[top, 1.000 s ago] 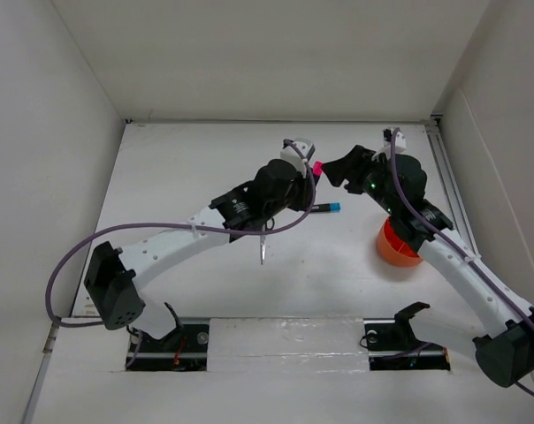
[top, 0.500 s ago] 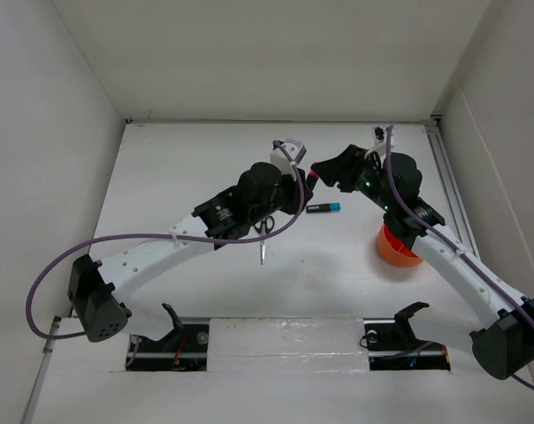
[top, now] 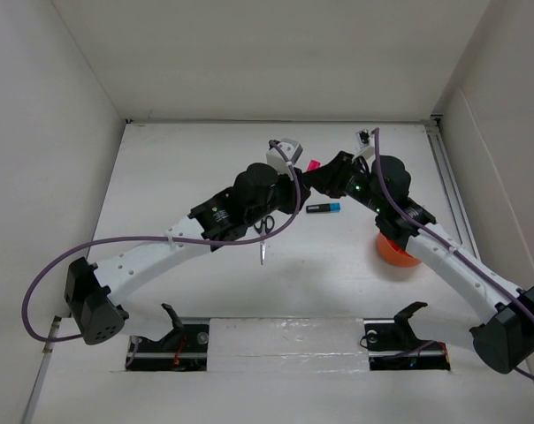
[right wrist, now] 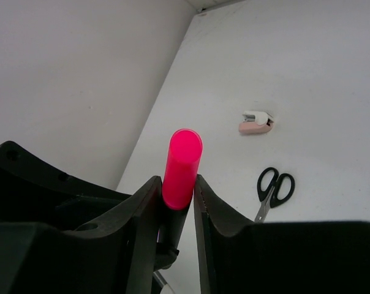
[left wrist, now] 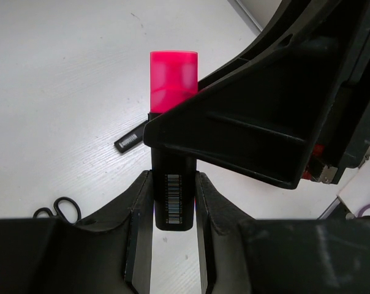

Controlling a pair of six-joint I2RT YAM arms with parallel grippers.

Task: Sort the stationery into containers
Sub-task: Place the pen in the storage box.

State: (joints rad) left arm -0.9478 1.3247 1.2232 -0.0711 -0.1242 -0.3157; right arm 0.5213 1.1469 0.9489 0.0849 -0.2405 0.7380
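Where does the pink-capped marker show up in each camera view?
Top external: pink-capped marker just right of centre, upper half.
Left wrist: centre, upright in the left gripper.
Right wrist: lower centre, cap between the fingers of the right gripper.
Shared landmark: the scissors, lying on the table.

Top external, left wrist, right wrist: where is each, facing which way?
Top external: above and behind the bases, looking down on the table; both arms show.
Left wrist: on the left arm, looking along its jaws, shut on the pink-capped marker; the right arm's black jaws cross in.
Right wrist: on the right arm, looking along its jaws at the same marker's cap.
Shared: all three show marker and scissors.
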